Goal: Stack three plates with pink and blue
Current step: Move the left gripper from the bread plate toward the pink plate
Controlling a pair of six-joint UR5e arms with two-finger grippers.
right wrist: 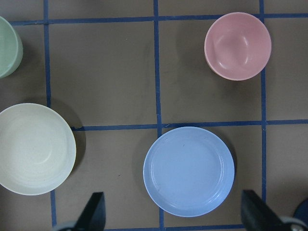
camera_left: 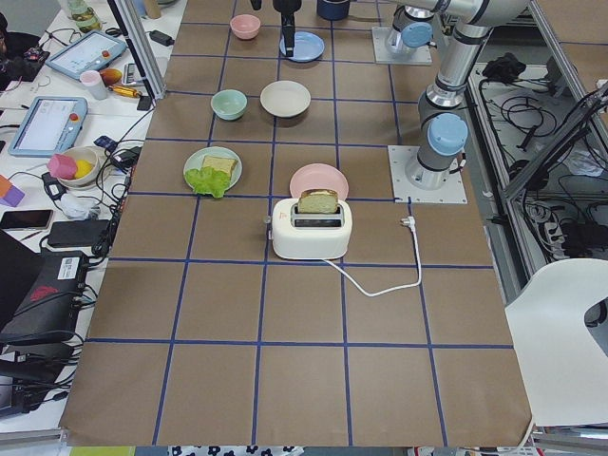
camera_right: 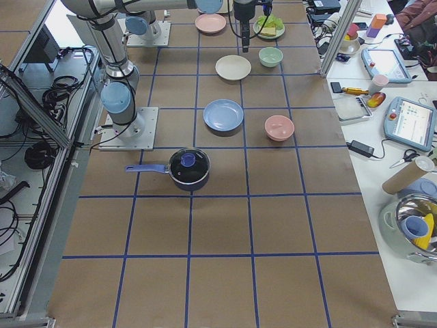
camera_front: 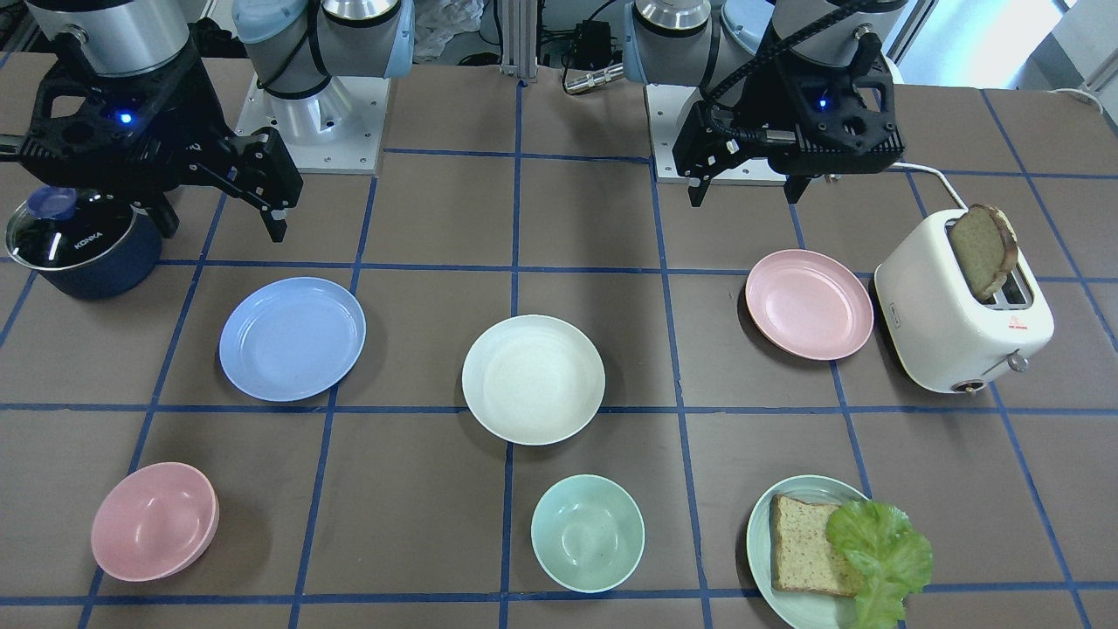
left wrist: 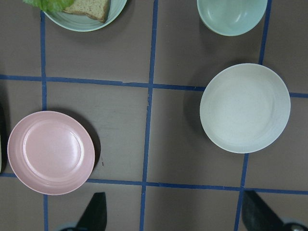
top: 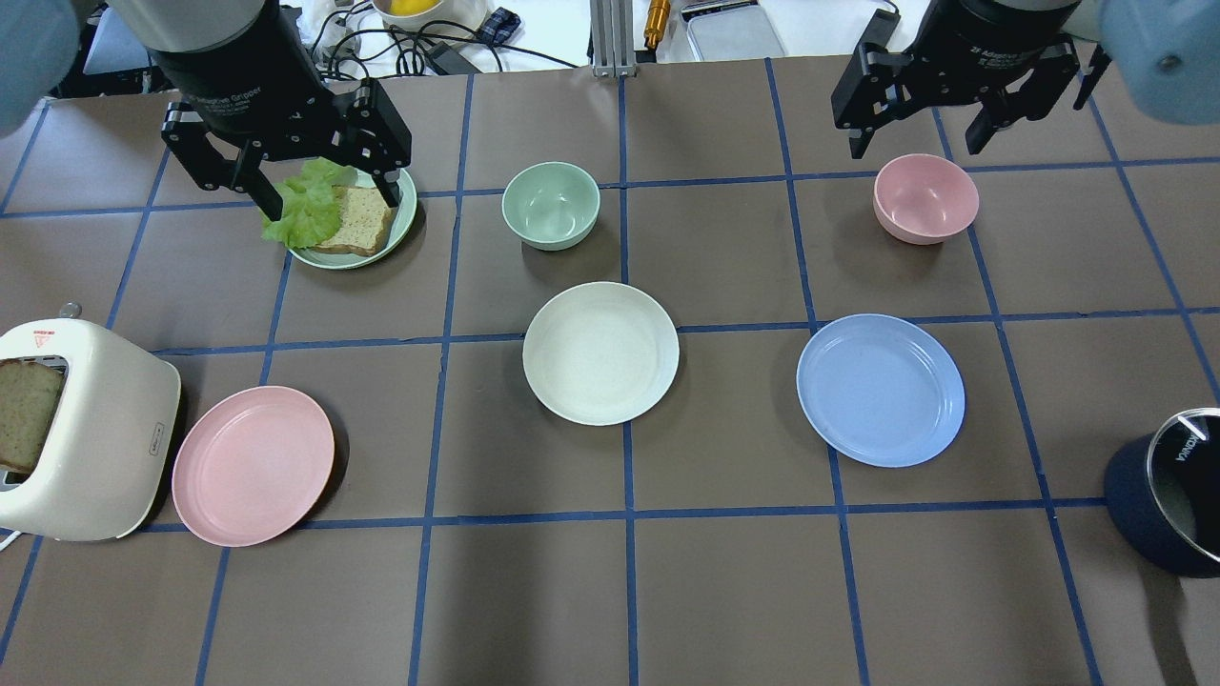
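The pink plate (top: pixel 253 465), cream plate (top: pixel 600 353) and blue plate (top: pixel 880 390) lay apart, unstacked, so the left end effector (top: pixel 332 200) and right end effector (top: pixel 915 145) hung wide open, empty.

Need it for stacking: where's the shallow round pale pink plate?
Overhead view, robot's left side: the pale pink plate lies beside the rounded white toaster.

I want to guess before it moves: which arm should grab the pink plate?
Probably the left. The pink plate lies on the side of the left gripper, beside the toaster; the right gripper hangs nearer the blue plate.
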